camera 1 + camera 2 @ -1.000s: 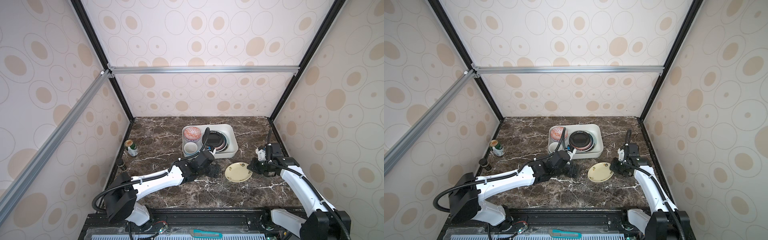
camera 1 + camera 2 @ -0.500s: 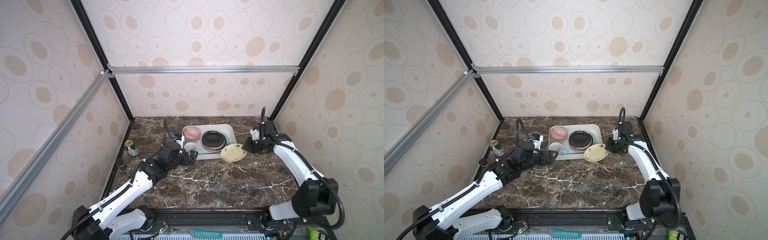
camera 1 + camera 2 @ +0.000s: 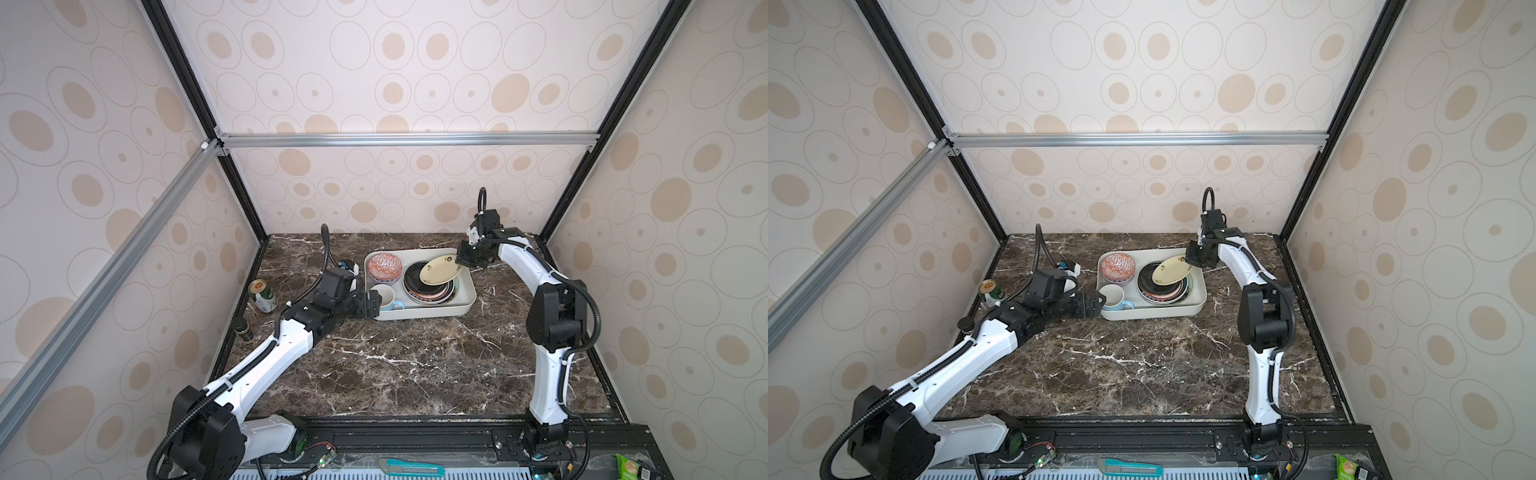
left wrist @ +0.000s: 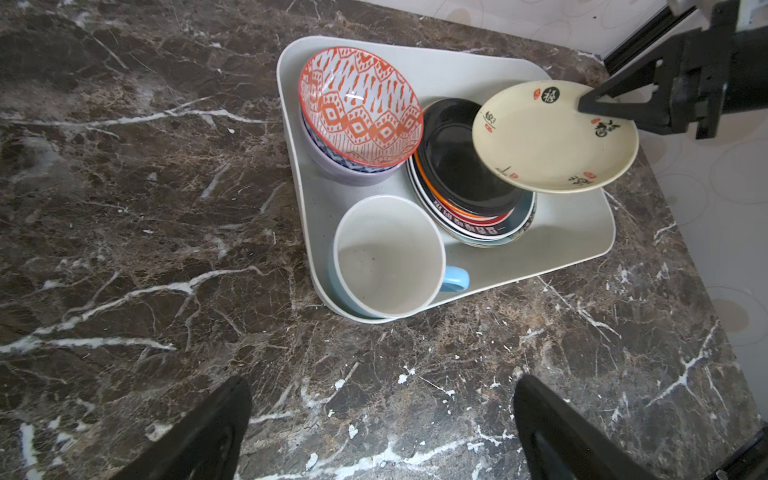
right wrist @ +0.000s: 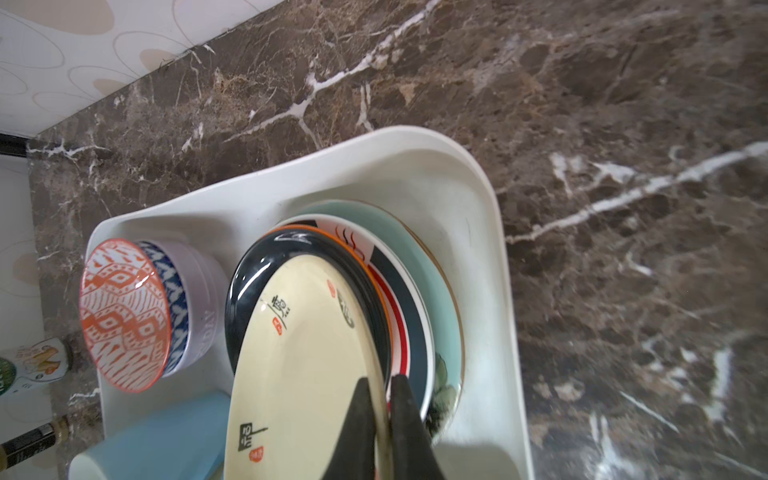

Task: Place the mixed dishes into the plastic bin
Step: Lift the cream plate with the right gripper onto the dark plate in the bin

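We see a dark marble bench (image 3: 395,365) with a white bin (image 3: 428,312) toward its back. Inside the bin are a stack of plates (image 3: 428,293), a red-and-white patterned bowl (image 3: 385,266) nested in a lavender bowl (image 4: 332,162), and a light-blue mug (image 3: 384,296) in the near left corner. The right end effector (image 5: 382,384) is clenched on the rim of a cream plate (image 3: 439,270), holding it tilted over the stack. The left end effector (image 3: 372,305) is released and empty, just beside the mug's corner. A green can (image 3: 262,294) and a small dark jar (image 3: 243,328) stand at the bench's left edge.
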Available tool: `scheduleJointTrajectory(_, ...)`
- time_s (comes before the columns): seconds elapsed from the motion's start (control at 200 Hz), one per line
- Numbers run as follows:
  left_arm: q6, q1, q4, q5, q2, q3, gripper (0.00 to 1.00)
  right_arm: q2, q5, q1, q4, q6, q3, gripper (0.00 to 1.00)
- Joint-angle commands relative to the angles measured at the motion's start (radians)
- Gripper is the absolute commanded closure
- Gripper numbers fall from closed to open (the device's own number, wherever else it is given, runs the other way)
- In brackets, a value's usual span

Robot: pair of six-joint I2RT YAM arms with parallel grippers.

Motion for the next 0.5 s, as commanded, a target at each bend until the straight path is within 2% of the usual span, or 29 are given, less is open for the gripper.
scheduleJointTrajectory(0.0,0.046,0.034,0.023,0.041,0.022,0.048,0.01,0.074,-0.006,0.028,-0.027,-0.009,0.122,0.97)
scheduleJointTrajectory(0.24,0.06,0.081,0.05,0.084,0.056,0.033,0.01,0.208,-0.006,0.056,-0.089,-0.017,0.318,0.96)
scheduleJointTrajectory(0.495,0.064,0.096,0.076,0.116,0.068,0.007,0.01,0.207,0.031,0.081,-0.104,-0.024,0.272,0.86)
